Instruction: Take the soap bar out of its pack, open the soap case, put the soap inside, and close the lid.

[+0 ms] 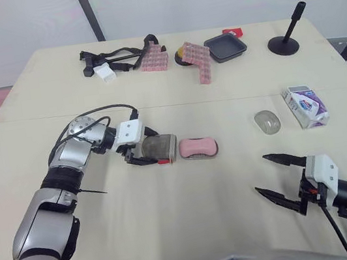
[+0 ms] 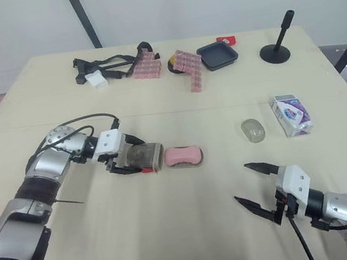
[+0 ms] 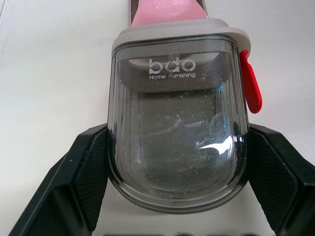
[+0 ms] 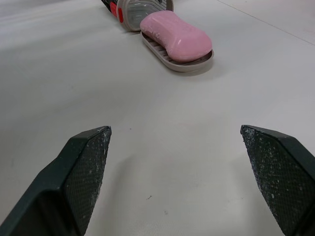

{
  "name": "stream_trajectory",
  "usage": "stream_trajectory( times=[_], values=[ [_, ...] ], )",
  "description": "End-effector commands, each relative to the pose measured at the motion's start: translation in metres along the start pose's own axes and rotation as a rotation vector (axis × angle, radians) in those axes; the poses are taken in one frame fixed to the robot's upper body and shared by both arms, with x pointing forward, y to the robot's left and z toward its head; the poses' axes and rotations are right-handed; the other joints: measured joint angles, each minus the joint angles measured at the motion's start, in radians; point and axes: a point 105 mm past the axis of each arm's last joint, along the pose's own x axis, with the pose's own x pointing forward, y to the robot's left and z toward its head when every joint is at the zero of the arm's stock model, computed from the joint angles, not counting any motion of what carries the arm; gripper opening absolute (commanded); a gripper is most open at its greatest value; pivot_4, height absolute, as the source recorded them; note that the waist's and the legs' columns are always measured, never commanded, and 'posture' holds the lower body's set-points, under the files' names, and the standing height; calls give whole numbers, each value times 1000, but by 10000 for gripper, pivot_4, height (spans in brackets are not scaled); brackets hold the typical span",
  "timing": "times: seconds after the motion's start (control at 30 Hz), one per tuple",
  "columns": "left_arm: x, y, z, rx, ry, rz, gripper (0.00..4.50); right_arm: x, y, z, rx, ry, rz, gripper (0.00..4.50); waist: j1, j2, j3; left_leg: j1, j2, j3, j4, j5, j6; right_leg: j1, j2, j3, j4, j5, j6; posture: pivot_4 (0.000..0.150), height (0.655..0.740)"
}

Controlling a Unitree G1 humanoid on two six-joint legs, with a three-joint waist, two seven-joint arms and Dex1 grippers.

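Your left gripper (image 1: 149,151) clamps the clear lid (image 3: 177,137) by its sides, just beside the case base (image 4: 196,64) and mouth toward it, likely for closing. The soap bar (image 1: 197,146) lies on that base. Your right gripper (image 1: 263,173) sits spread wide and empty, well apart from the base, leaving the closing path free.

Clear lid (image 2: 152,154) in left tool (image 2: 135,157)

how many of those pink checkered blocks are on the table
2. One pink checkered block lies at the far side beside the black straps; the other lies left of the black tray. None seem hidden.
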Motion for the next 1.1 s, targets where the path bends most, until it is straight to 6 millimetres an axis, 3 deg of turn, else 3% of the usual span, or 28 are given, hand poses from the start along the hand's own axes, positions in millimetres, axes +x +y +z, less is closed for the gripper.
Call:
stream_trajectory(
  times=[0.03,0.23,0.4,0.57,0.87,1.1],
  values=[
    [-6,5,3,16,-11,36,34610,-2,-3,5,-19,-14,-11,45000,0,0,0,0,0,0,0,0,0,0,0,0,0,0,0,1500,7398],
    [-8,6,3,27,-18,54,34610,1,0,13,-26,-9,38,45000,0,0,0,0,0,0,0,0,0,0,0,0,0,0,0,1500,7398],
    [-13,7,14,9,-82,79,34610,14,0,31,-31,42,146,45000,-2,0,0,0,0,0,0,0,0,0,0,0,0,0,0,1500,7398],
    [-19,3,12,-3,-78,98,34610,44,-11,57,-94,100,229,45000,-2,0,0,1,0,0,0,0,0,0,1,0,1,0,1,1500,7398],
    [-17,-5,6,0,-46,72,34610,103,-23,84,-201,194,314,45000,4,0,0,2,0,-1,1,3,-5,-1,1,-1,0,0,1,1500,7398],
    [-12,-10,9,-1,-60,50,34610,135,-17,81,-197,267,382,45000,22,0,0,1,0,-1,0,4,-8,-2,2,-1,3,1,1,1500,7398]
  ],
)
